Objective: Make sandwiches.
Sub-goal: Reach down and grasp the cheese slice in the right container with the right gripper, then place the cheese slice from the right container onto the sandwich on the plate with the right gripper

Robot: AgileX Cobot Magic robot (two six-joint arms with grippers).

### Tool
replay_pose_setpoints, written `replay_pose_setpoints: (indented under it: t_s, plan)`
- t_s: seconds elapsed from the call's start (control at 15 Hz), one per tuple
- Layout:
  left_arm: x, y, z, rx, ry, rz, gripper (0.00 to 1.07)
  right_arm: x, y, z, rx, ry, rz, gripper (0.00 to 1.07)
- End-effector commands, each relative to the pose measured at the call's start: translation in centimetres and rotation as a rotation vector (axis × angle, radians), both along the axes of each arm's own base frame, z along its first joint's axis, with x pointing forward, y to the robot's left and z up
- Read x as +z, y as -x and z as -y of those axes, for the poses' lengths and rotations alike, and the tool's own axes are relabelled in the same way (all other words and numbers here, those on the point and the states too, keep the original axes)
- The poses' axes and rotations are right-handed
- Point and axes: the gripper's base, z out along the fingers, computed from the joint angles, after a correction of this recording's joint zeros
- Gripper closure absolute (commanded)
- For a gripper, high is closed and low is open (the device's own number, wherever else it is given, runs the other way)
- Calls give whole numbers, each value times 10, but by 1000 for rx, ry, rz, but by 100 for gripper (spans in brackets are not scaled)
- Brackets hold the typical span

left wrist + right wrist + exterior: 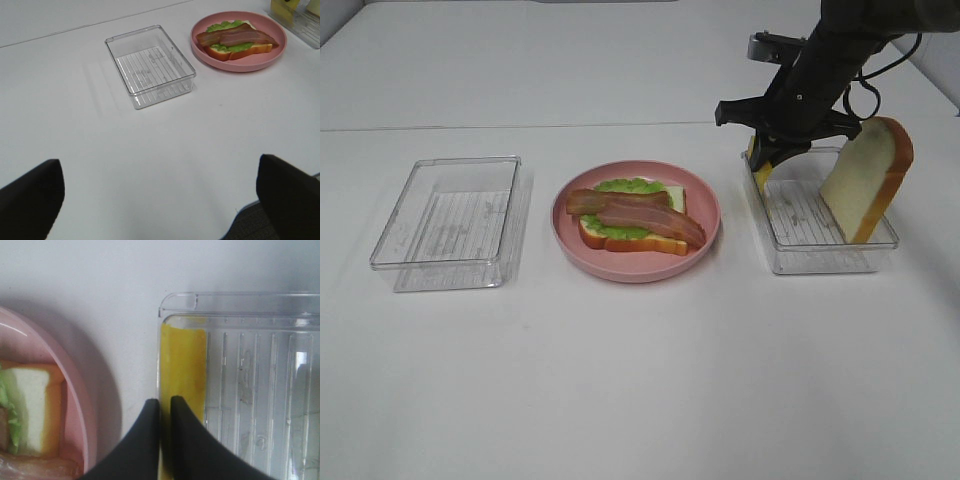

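The white table carries three things in a row, and the order makes sense to me: the stock at the sides, the building place in the middle. The left tray of clear plastic has nothing inside, so I judge that its ingredients are already on the sandwich. The right tray holds what remains. The pink plate is between the two trays, where both arms can reach it.

In the right tray a bread slice stands on its edge and leans on the side wall away from the plate. I think it is kept upright so that a gripper can take it from above. It is probably the top piece, waiting for the last step.

On the plate lies the sandwich, about half made: a bottom bread slice, ruffled lettuce on it, and two bacon strips across the lettuce. It has no cheese and no top bread yet.

The yellow cheese slice stands on its edge against the wall of the right tray that is nearest to the plate. This standing position gives a thin edge to take.

The right gripper is down at this edge. Its black fingers are pressed almost together with a thin yellow strip between them, so it looks like a pinch on the cheese. The tray wall is very near to this grip, and I cannot tell if it is clear of it.

The left gripper hangs spread wide over bare table near the left tray and holds nothing, which keeps it away from the work
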Motion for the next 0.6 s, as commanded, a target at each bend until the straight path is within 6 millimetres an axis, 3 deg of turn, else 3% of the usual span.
replay_pose_setpoints:
  t_s: [0.07,0.2,0.6]
  plan:
    - [0,1,0,-1,9,13,7,0,0,1,4,7,-3,107]
    - [0,1,0,-1,9,13,7,3,0,1,4,6,1,107]
    - [0,1,0,-1,9,13,7,72,16,-4,7,-106,79,107]
